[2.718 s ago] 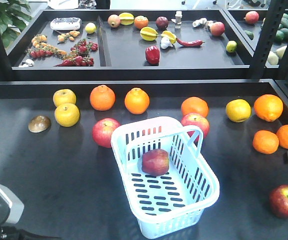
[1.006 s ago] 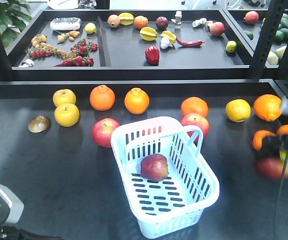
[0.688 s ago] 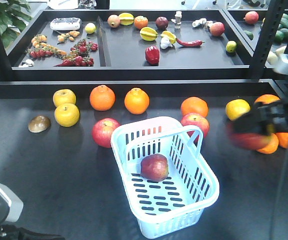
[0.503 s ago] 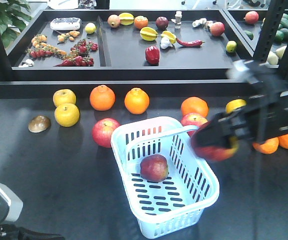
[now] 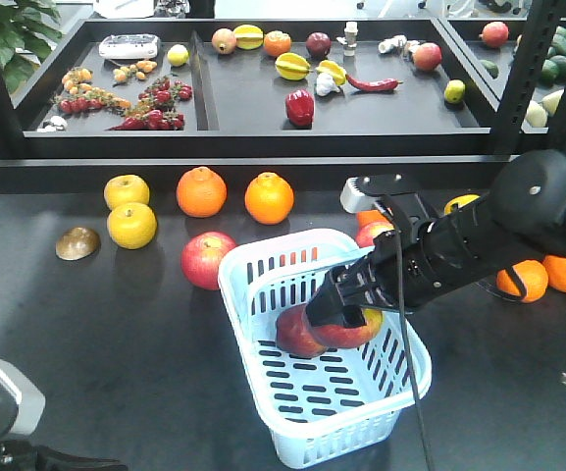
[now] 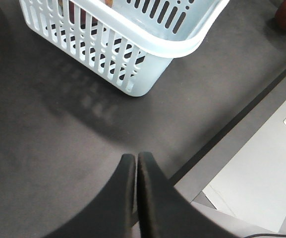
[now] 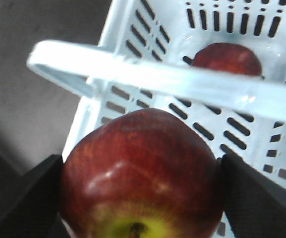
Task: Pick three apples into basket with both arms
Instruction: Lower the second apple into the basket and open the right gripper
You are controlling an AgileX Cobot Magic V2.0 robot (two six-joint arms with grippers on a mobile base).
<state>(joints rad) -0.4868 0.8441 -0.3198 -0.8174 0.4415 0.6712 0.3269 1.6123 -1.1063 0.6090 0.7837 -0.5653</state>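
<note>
The right gripper [image 5: 341, 319] clamps 1 apple [image 5: 349, 327] over the basket [image 5: 400, 388], to the right of another apple [image 5: 290, 334]. The left gripper [image 6: 135, 159] is pressed closed, empty.

A pale blue-white basket [image 5: 302, 392] of smooth, slightly glossy moulded plastic sits on a matt dark tabletop [image 5: 116, 324] with a faintly grainy finish. The apple [image 7: 140, 173] gripped by the right gripper [image 7: 140, 193] has waxy, shiny red skin with fine streaks and a soft highlight. That gripper's fingers [image 7: 38, 191] look matt black, like hard plastic or rubber. The left gripper [image 6: 135, 163] has smooth, satin-black fingers. The oranges [image 5: 201, 191] show dimpled, softly shiny peel.
</note>
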